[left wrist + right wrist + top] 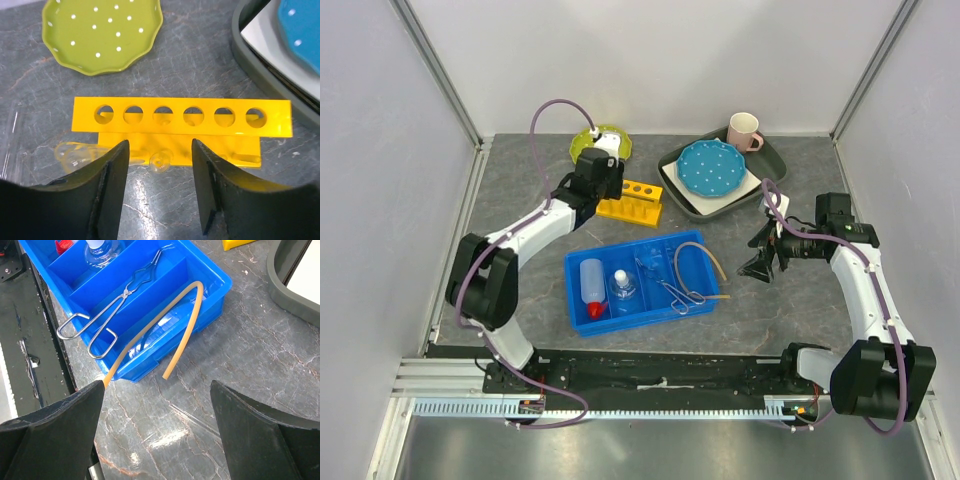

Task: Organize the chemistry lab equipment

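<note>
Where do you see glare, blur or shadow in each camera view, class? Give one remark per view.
Top external view: even light, sharp throughout, no hard shadows. Left wrist view: the yellow rack is crisp, while the left gripper, close to the lens, looks dark and soft-edged. Right wrist view: a white glare patch lies on the table, and the tan tubing is sharp.

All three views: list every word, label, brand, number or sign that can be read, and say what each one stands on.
None: no view shows any readable text.
The squeeze bottle, flask, yellow rack, blue bin and mug show no print.
The white dots on the green plate and blue plate are only a pattern.
</note>
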`<state>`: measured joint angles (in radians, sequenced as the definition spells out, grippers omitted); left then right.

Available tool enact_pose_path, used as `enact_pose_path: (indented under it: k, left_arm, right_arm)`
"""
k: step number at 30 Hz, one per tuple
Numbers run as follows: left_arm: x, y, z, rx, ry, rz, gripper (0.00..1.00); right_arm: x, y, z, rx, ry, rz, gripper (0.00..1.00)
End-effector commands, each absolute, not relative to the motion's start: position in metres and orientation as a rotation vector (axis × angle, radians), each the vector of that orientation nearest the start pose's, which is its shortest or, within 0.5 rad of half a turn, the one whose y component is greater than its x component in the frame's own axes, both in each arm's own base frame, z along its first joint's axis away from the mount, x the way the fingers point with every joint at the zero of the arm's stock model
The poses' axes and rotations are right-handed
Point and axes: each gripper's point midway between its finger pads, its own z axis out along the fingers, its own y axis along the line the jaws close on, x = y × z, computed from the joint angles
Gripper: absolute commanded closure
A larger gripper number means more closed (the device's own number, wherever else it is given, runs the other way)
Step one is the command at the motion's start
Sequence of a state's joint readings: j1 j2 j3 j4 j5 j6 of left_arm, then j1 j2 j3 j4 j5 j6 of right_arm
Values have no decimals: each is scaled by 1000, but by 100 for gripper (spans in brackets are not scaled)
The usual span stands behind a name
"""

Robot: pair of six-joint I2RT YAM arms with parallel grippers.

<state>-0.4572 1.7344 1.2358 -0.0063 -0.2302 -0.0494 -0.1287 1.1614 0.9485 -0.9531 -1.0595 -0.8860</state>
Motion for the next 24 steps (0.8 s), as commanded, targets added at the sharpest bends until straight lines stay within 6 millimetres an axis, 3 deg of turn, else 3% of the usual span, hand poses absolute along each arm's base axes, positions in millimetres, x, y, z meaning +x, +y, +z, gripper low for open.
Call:
enact_pose_path:
  k: [1,8,12,13,14,15,16,18,19,20,21,22,24]
  left_arm:
    - [458,-187,228,204,1898,-170,38]
    - [428,-180,267,211,1873,-247,29]
    - [402,-159,282,193,1859,-221,13]
    - [394,-153,273,188,1874,-205,8]
    - [383,-146,287,172,1836,-215,0]
    - [376,-143,288,171,1831,-218,0]
    - [366,-140,279,186,1851,-229,0]
    - [345,-134,291,201,1811,-253,0]
    - [334,-134,278,226,1837,-269,0]
    - [321,-130,289,231,1795,-289,0]
    - [313,-130,285,246,1797,-299,0]
    - [303,-130,269,271,1824,-315,0]
    - [284,-127,264,288,1801,-342,0]
  right_arm:
    - [235,109,191,-1069,1816,859,6]
    - [237,105,205,-1071,1808,791,5]
    - [243,94,225,-1078,1821,654,3]
    - [247,89,231,-1080,1824,600,2]
    - [249,86,235,-1067,1833,574,2]
    - [250,85,236,-1042,1853,570,2]
    - [250,84,233,-1031,1871,570,2]
    - [250,80,221,-1050,1898,561,2]
    - [241,81,211,-1081,1924,588,2]
    - [237,82,205,-1115,1931,617,2]
    - [231,83,200,-1166,1925,634,2]
    - [218,84,195,-1264,1903,657,2]
    - [201,83,181,-1370,1910,710,2]
